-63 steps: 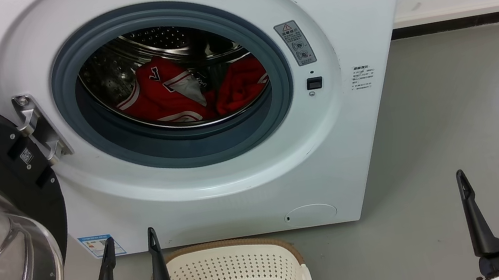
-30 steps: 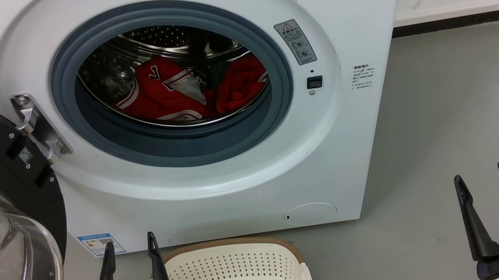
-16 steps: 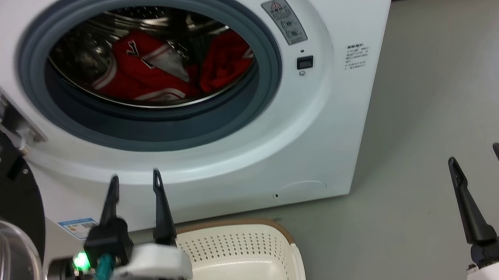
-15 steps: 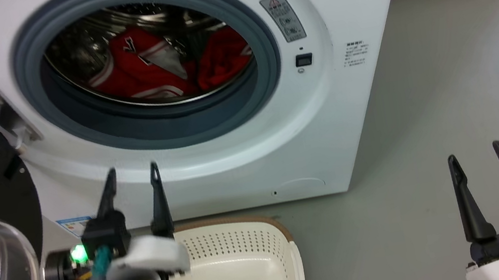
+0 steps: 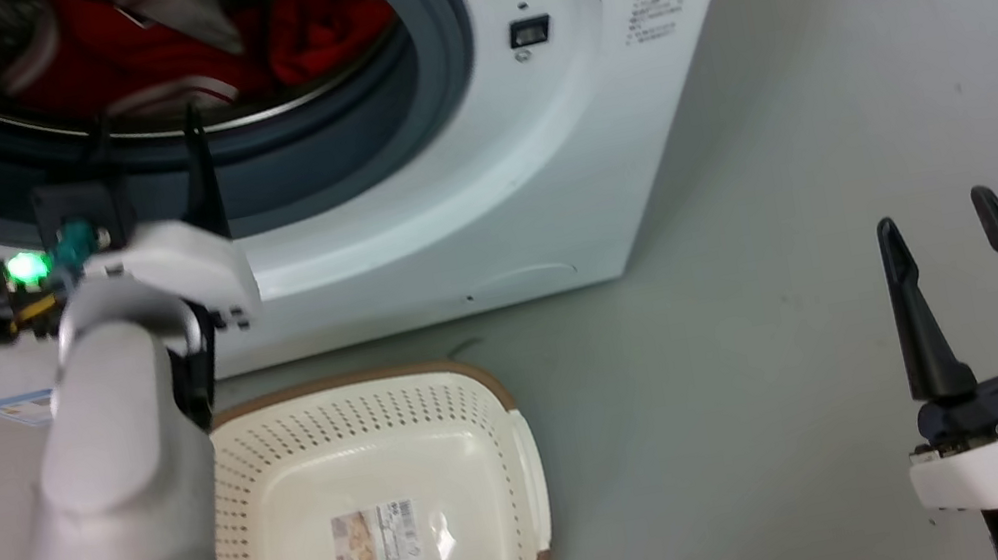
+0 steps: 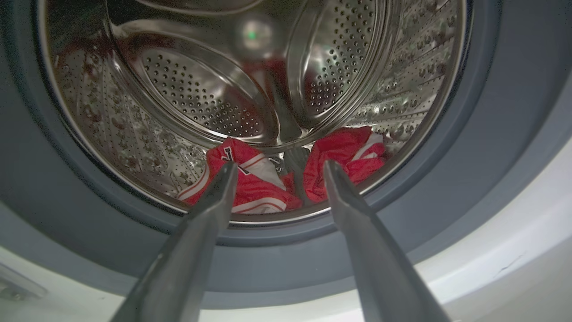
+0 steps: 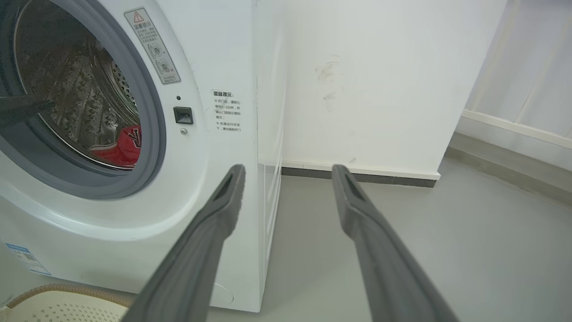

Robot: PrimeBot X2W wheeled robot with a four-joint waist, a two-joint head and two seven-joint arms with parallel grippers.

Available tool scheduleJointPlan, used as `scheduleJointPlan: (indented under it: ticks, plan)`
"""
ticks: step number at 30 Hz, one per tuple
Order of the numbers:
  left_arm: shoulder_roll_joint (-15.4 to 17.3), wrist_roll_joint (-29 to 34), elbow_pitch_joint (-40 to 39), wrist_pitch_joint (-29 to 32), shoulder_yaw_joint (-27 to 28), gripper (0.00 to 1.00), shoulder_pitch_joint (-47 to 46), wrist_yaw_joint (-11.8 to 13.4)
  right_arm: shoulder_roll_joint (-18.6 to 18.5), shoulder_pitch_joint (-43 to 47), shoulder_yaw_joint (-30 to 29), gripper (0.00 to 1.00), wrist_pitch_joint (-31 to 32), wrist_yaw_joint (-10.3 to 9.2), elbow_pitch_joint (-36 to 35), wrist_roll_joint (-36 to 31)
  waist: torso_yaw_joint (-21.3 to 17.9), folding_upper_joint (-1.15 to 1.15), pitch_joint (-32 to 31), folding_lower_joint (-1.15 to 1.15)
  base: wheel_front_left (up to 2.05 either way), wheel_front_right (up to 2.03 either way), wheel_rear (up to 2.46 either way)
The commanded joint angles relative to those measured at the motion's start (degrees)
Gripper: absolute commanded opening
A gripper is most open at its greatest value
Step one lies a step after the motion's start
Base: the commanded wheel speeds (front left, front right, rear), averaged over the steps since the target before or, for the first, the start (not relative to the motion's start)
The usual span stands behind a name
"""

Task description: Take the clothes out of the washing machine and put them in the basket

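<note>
Head view: left gripper point(image 5: 144, 126) at washing machine's point(image 5: 540, 162) mouth, fingers apart, empty, tips over grey door ring point(image 5: 425, 79). Beyond it the clothes point(image 6: 254, 190), both red pieces, lie low in steel drum point(image 6: 201, 89). Cream basket point(image 5: 359, 415) on floor point(image 5: 770, 326) in front, w/ paper label point(image 5: 377, 533) on its bottom. Off to the side, right gripper point(image 5: 933, 209) is spread, empty.

One washing machine point(image 5: 496, 199), two red clothes point(image 6: 254, 192), one basket point(image 5: 330, 420), one left hand point(image 5: 145, 124), one right hand point(image 5: 933, 207)
</note>
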Motion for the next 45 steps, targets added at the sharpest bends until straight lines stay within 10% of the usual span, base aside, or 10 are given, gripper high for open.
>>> scheduleJointPlan:
  ticks: [1,29,45]
  plan:
    - [0.09,0.35,0.77,0.14,-0.32,1.00,-1.76,-0.34,-0.13,-1.00,0.10,1.00,-0.14,-0.04,-0.16,0.15,-2.23,0.00,2.89,-0.01,0.00,0.00,0.00]
    - [13.27,0.95,26.86,31.38,-5.51,1.00,-48.18,-4.55,-0.10,-11.93,2.55,1.00,-0.14,-0.04,-2.32,6.05,-10.50,0.00,25.60,-0.01,0.00,0.00,0.00]
    - [15.13,-1.35,29.87,50.77,-11.70,1.00,-53.19,-4.80,-0.10,-12.92,3.12,1.00,-0.14,-0.04,-2.89,8.37,-12.45,0.00,29.67,-0.01,0.00,0.00,0.00]
